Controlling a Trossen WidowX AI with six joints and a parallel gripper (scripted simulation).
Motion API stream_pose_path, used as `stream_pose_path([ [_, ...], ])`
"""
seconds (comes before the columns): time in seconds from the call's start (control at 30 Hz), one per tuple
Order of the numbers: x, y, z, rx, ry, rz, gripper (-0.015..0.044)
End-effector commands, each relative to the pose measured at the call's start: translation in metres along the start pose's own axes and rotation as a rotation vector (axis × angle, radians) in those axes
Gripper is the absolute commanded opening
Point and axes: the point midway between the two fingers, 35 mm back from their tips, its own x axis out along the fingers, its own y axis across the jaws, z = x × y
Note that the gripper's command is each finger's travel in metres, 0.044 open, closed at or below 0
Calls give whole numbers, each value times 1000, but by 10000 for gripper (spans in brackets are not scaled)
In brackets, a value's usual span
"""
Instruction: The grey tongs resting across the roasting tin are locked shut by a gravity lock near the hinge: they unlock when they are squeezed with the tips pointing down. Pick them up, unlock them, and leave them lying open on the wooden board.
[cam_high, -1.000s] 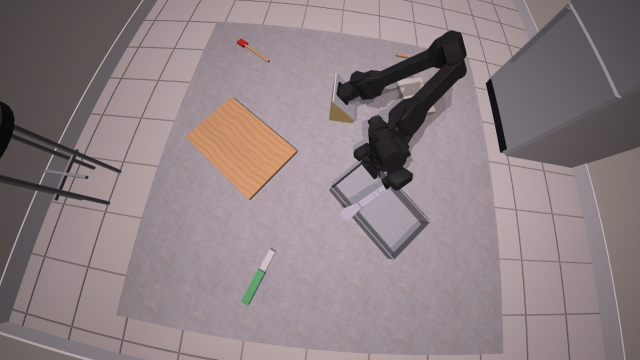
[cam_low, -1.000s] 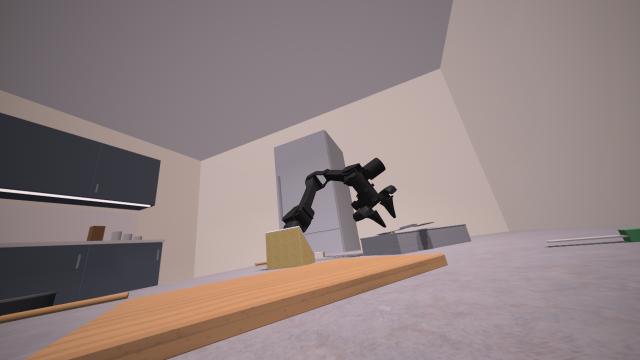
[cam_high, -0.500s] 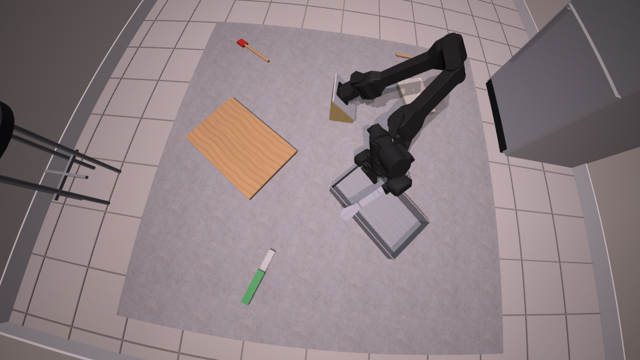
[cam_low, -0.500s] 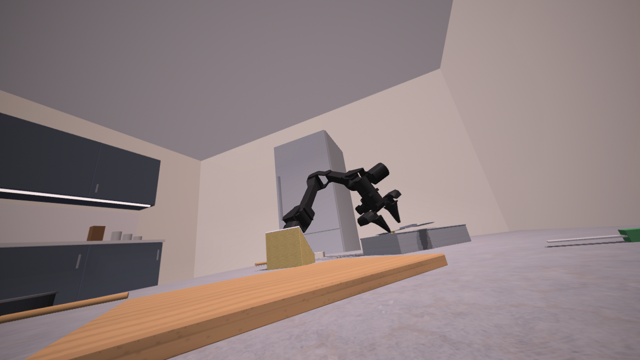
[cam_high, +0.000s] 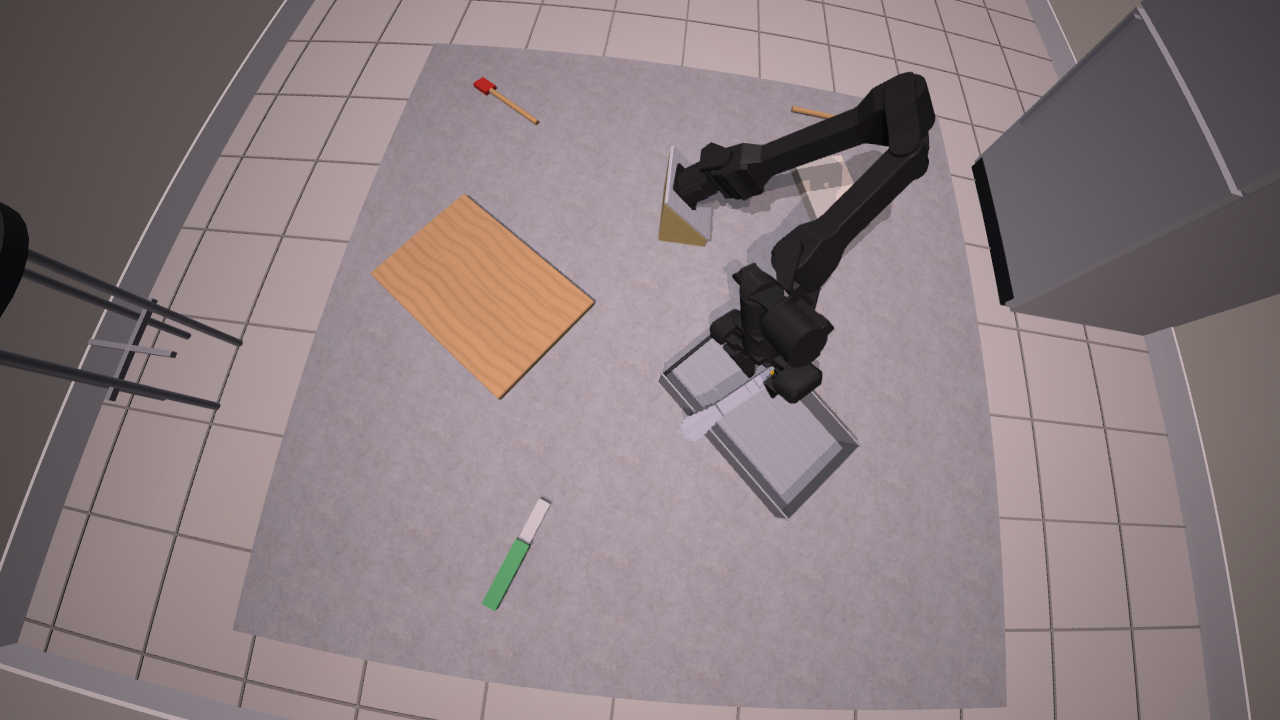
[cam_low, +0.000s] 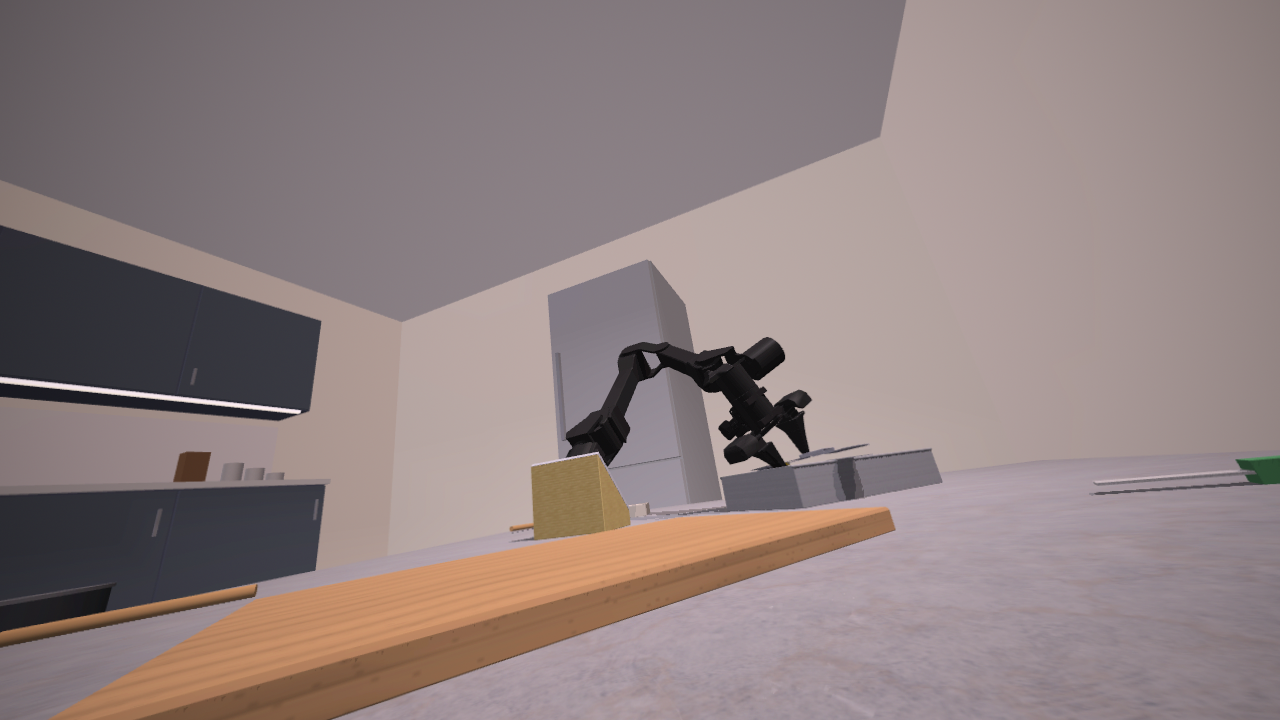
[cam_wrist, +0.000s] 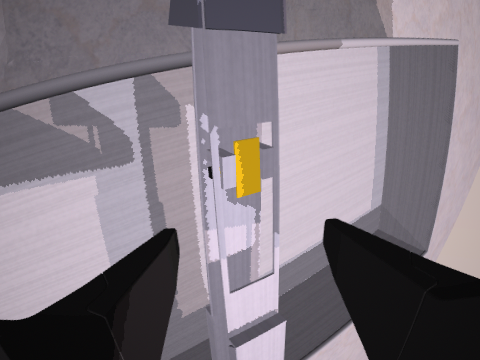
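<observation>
The grey tongs (cam_high: 720, 411) (cam_wrist: 240, 100) (cam_low: 827, 452) lie shut across the near-left rim of the grey roasting tin (cam_high: 742, 465) (cam_low: 805, 483) (cam_wrist: 420, 140). A yellow lock piece (cam_wrist: 248, 167) shows on them near the hinge. My gripper (cam_high: 759, 376) (cam_low: 787, 454) (cam_wrist: 251, 235) is open and points down. It hangs just above the hinge end of the tongs, one finger on each side, touching nothing. The wooden board (cam_high: 483, 295) (cam_low: 447, 600) lies flat on the mat to the left of the tin, with nothing on it.
A tan wedge block (cam_high: 684, 228) (cam_low: 572, 497) stands by the arm's base. A green and white tool (cam_high: 516, 555) lies near the front, a red spatula (cam_high: 503, 96) at the back left. A fridge (cam_high: 1127, 161) (cam_low: 617, 385) stands to the right.
</observation>
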Motion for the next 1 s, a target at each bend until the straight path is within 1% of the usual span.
stream_pose_path([
  [0.0, 7, 3, -1, 12, -1, 5, 260],
  [0.6, 32, 2, 4, 15, -7, -9, 260],
  [0.77, 29, 0, 5, 4, -8, -13, 129],
  [0.97, 29, 0, 5, 4, -8, -13, 89],
])
